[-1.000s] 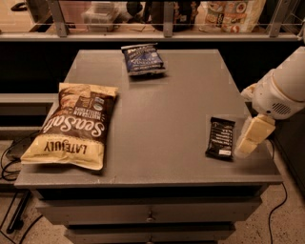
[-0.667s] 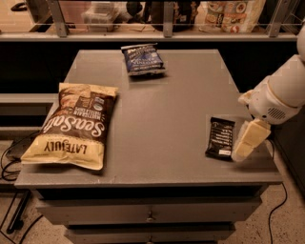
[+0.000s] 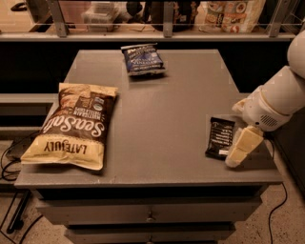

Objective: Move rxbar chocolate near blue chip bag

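The rxbar chocolate point(image 3: 219, 137) is a small black bar with white text. It lies flat near the table's right front corner. The blue chip bag point(image 3: 142, 59) is a small dark blue crinkly bag that lies at the far middle of the table, well away from the bar. My gripper point(image 3: 237, 156) hangs from the white arm point(image 3: 276, 100) at the right. It is low over the table, right beside the bar's right edge, and holds nothing that I can see.
A large brown-and-tan "Sea Salt" bag point(image 3: 71, 125) lies on the left side of the grey table point(image 3: 167, 105). A shelf with containers point(image 3: 224, 14) runs behind the table. Cables point(image 3: 9, 162) hang at the lower left.
My gripper has moved a little down and to the left, closer to the right edge of the rxbar chocolate. The bar and both bags have not moved.
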You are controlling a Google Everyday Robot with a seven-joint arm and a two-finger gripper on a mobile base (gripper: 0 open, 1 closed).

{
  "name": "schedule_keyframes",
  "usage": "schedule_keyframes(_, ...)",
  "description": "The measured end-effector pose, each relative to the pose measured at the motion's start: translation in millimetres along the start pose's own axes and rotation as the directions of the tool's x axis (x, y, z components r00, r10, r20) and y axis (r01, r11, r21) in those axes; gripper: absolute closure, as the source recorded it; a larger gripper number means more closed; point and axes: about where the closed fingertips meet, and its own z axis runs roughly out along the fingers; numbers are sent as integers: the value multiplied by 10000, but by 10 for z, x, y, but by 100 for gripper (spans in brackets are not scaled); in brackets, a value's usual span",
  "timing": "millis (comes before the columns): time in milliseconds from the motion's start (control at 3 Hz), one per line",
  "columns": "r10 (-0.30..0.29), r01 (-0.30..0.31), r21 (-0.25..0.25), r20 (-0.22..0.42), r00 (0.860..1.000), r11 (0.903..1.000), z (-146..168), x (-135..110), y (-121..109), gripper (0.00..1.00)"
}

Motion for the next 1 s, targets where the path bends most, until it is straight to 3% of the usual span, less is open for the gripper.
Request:
schedule_keyframes(333, -147, 146, -239, -30, 9999, 9996, 58, -23, 77, 26)
schedule_keyframes(1000, -226, 225, -258, -40, 9997, 9994, -26, -70, 89, 72)
